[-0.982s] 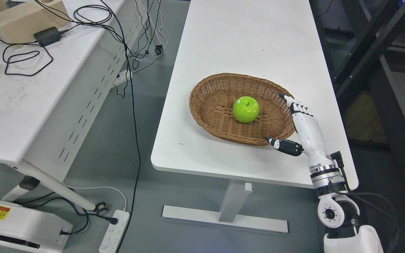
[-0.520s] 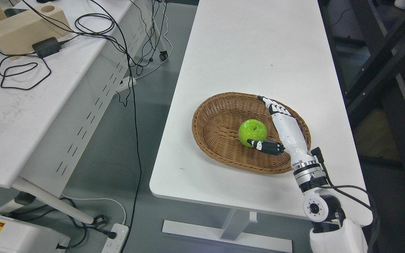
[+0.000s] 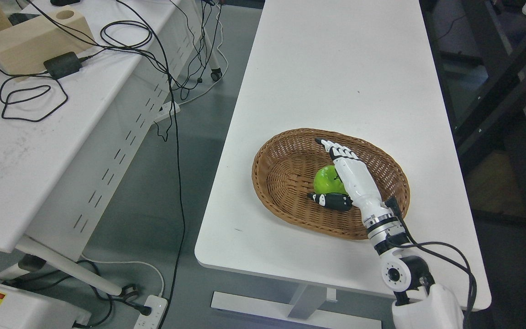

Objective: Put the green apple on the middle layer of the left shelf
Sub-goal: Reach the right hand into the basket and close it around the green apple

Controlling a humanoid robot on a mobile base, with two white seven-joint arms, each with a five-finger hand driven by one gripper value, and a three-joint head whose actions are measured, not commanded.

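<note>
A green apple (image 3: 326, 180) lies in a brown wicker basket (image 3: 281, 173) on the white table (image 3: 336, 68). My right hand (image 3: 322, 171) comes in from the lower right and reaches into the basket, right against the apple. Its white fingers (image 3: 336, 151) stretch straight past the apple's far right side, and the black-tipped thumb (image 3: 331, 200) lies in front of it. The fingers are spread and not closed round the fruit, and the palm hides part of the apple. My left arm does not show. No shelf layer is plainly in view.
A second white desk (image 3: 25, 151) at the left carries a wooden block (image 3: 34, 36), a black adapter (image 3: 62, 65) and tangled cables. Power strips lie on the grey floor between the desks. Dark metal frame bars (image 3: 500, 82) rise at the right edge.
My right hand has moved left from the basket's right rim into the basket, up against the apple, thumb now in front of it. The camera view has shifted as well.
</note>
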